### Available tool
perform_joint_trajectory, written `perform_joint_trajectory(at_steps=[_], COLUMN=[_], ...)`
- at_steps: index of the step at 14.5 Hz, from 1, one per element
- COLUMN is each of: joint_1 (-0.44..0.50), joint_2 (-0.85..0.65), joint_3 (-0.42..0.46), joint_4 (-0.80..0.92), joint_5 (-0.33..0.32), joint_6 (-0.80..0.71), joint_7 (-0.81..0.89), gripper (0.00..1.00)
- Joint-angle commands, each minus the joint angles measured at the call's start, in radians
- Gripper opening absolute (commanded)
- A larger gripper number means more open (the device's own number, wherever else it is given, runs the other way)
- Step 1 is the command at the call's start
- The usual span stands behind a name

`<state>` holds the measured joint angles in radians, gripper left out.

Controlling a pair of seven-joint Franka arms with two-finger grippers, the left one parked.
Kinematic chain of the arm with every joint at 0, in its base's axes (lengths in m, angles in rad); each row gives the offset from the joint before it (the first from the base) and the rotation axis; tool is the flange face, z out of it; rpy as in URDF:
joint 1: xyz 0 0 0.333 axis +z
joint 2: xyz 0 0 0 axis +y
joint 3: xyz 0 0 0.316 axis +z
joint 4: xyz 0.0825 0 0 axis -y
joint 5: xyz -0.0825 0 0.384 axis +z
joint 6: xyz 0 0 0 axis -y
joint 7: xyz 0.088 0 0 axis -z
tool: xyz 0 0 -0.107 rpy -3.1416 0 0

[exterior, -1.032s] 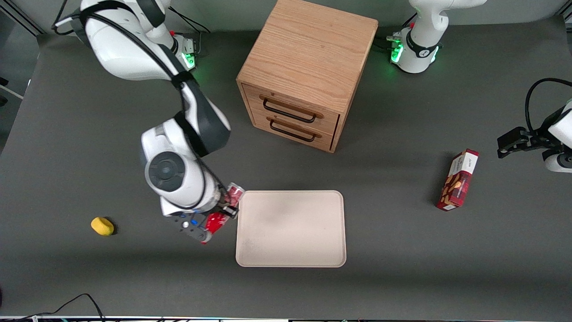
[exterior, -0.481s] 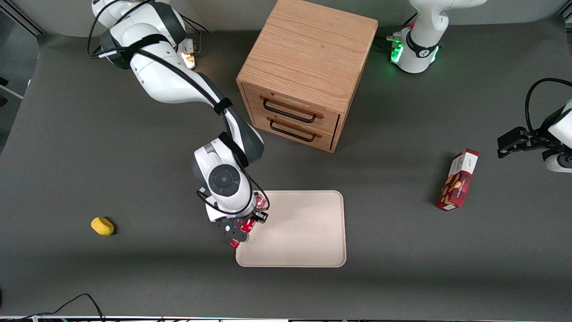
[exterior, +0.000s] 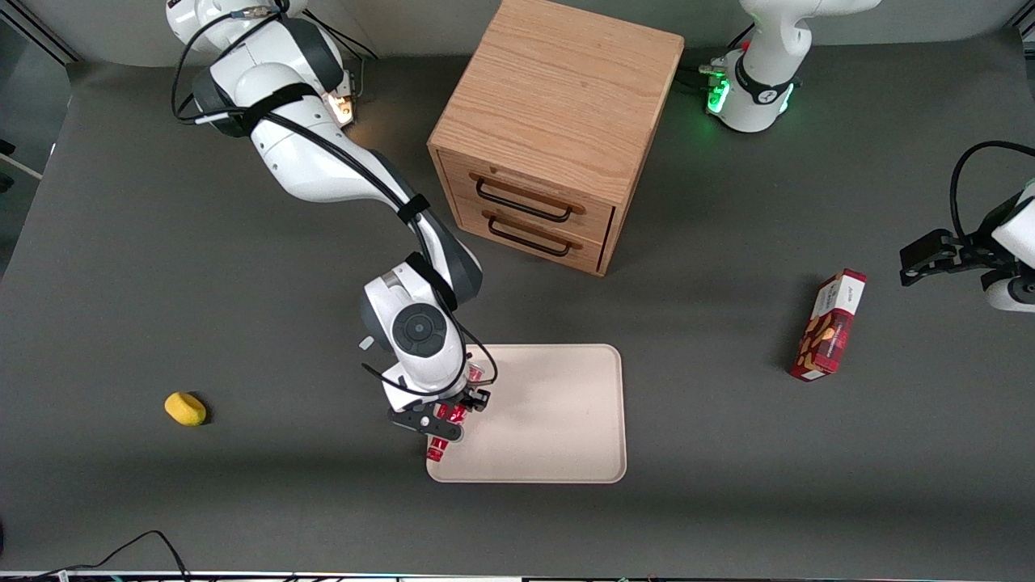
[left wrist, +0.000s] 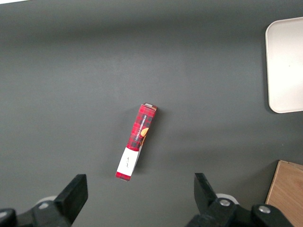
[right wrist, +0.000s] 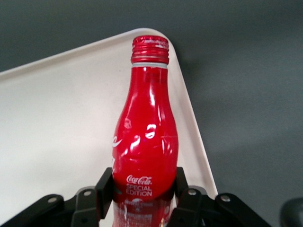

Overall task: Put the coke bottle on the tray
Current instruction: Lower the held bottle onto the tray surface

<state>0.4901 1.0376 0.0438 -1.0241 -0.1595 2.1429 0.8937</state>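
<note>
My right gripper [exterior: 449, 412] is shut on the coke bottle [exterior: 442, 431], a slim red bottle with white script and a red cap. In the wrist view the black fingers [right wrist: 105, 185] clamp the bottle's [right wrist: 147, 142] lower body on both sides, and its cap points toward the tray's corner. The beige tray [exterior: 550, 420] lies flat in front of the drawer cabinet, nearer the front camera. The gripper holds the bottle over the tray's edge at the working arm's end, close to its near corner [right wrist: 57, 109]. The wrist hides most of the bottle in the front view.
A wooden two-drawer cabinet [exterior: 558, 129] stands farther from the front camera than the tray. A red snack box [exterior: 828, 326] lies toward the parked arm's end, also in the left wrist view [left wrist: 136, 142]. A yellow object [exterior: 185, 408] lies toward the working arm's end.
The right arm has carried the bottle sideways from beside the tray to over the tray's edge, then a little nearer the front camera. The tray and other things have not moved.
</note>
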Motion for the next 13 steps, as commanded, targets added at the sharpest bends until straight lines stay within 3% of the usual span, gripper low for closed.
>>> perform_joint_trajectory(at_steps=[1,5,7,9,13], joint_1=[-0.005,-0.027,-0.033,-0.047,-0.047], joint_2=[0.018,0.016,0.018,0.018,0.024], joint_3=[-0.002,0.027,0.027,0.027,0.025], joint_4=[0.036,0.036,0.035,0.035,0.035], joint_5=[-0.005,0.005,0.006,0.053,0.061], joint_6=[-0.007,-0.083,-0.083,-0.092,-0.106], joint_7=[-0.134,-0.341,-0.393,-0.449,-0.472], gripper=[0.0,0.0,0.0,0.0,0.0])
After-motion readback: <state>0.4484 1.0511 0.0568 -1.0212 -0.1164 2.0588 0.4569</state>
